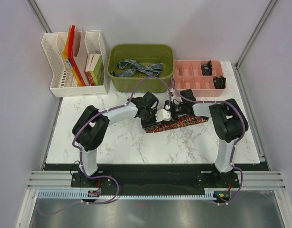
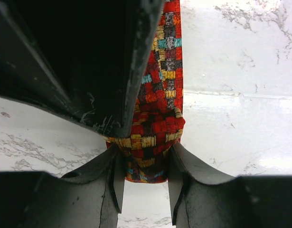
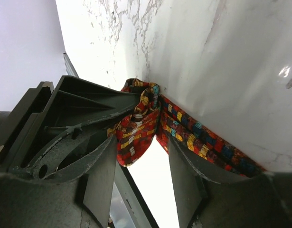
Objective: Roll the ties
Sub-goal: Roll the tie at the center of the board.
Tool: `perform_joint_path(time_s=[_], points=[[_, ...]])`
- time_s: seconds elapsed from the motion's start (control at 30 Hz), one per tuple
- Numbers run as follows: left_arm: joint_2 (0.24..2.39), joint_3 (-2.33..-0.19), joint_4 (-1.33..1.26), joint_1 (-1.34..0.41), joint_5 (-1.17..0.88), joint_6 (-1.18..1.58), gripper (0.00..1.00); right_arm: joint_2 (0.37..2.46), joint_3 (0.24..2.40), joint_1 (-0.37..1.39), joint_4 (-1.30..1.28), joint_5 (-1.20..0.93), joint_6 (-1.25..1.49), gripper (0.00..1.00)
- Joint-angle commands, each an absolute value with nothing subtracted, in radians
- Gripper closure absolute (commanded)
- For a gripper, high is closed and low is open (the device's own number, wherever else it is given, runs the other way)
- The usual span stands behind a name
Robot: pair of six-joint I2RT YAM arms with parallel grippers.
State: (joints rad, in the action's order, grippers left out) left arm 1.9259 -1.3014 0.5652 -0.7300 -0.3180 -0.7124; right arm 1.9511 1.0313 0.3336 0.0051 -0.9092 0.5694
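A red, orange and dark patterned tie point(image 1: 183, 124) lies across the middle of the marble table point(image 1: 122, 142). Both grippers meet over its left end. My left gripper point(image 2: 146, 156) is shut on the tie's folded-over end point(image 2: 153, 137), which fills the gap between its fingers. In the right wrist view, my right gripper point(image 3: 142, 142) is open; a loose fold of the tie point(image 3: 136, 130) hangs by its left finger, and the rest of the tie runs off to the right. A blue-grey patterned tie point(image 1: 138, 68) lies in the green bin.
Along the back edge stand a white file rack with books point(image 1: 74, 61), a green bin point(image 1: 142, 84) and a pink divided tray point(image 1: 193, 76) with small dark items. The right gripper's dark body point(image 2: 79, 61) fills the upper left of the left wrist view.
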Motion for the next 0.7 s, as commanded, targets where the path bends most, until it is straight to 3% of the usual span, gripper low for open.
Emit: perform_joint_path(time_s=[0.0, 0.3, 0.5, 0.67], points=[[2.017, -1.264, 0.624, -0.733, -0.338, -0.784, 0.6, 1.914, 0.994, 0.354, 0.136, -0.94, 0.658, 0.46], [2.039, -1.305, 0.647, -0.7, -0.337, -0.802, 0.6, 1.942, 0.989, 0.385, 0.144, -0.92, 0.655, 0.51], [2.04, -1.301, 0.658, -0.686, -0.333, -0.834, 0.6, 1.922, 0.991, 0.383, 0.172, -0.939, 0.69, 0.37], [2.045, -1.312, 0.66, -0.672, -0.314, -0.856, 0.6, 1.924, 0.974, 0.387, 0.262, -0.957, 0.764, 0.36]])
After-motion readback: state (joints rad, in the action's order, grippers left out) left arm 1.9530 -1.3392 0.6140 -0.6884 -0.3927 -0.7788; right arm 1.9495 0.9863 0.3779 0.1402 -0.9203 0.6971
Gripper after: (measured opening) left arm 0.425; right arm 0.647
